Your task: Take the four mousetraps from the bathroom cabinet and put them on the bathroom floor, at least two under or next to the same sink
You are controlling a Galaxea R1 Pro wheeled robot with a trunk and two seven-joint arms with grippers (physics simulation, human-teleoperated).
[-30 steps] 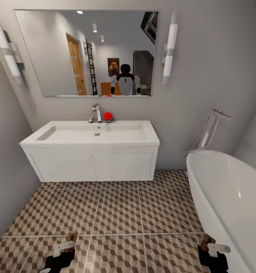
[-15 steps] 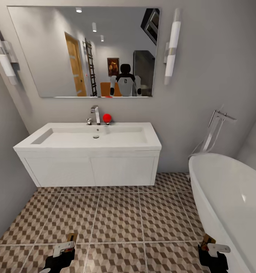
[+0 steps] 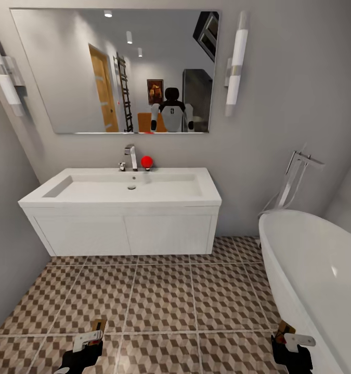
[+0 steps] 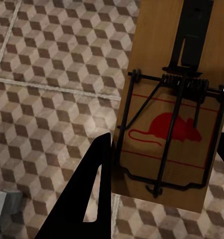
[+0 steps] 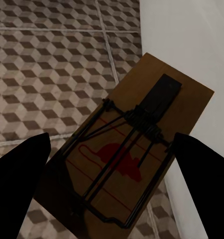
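Nearest the head camera, at the bottom edge of its view, the left gripper (image 3: 92, 336) hangs low over the bathroom floor (image 3: 159, 296) with a mousetrap (image 3: 96, 325) standing up between its fingers. The left wrist view shows that trap (image 4: 174, 107) close up: a brown wooden board with a dark wire spring and bar and a red mouse printed on it, clamped between the two dark fingers (image 4: 87, 194), so the left gripper is closed on it above the cube-patterned tiles (image 4: 47, 74). On the other side, the right gripper (image 3: 295, 340) sits just beside the white bathtub (image 3: 321, 270) and carries a second mousetrap (image 3: 285, 328). In the right wrist view this second trap (image 5: 127, 149) lies between the dark fingers (image 5: 17, 179), gripped the same way, with the tiles (image 5: 47, 64) under it and the tub's white wall (image 5: 191, 40) alongside. Farther on, the patterned floor runs up to the sink (image 3: 123, 189), a wide white basin on a two-door vanity front, fixed to the grey wall with floor showing beneath it. A chrome tap (image 3: 131, 157) and a small red ball-like object (image 3: 146, 161) stand at the basin's back edge. Above hangs a large mirror (image 3: 66, 72) flanked by two tube lamps (image 3: 235, 62), and it reflects the robot's trunk (image 3: 171, 111).
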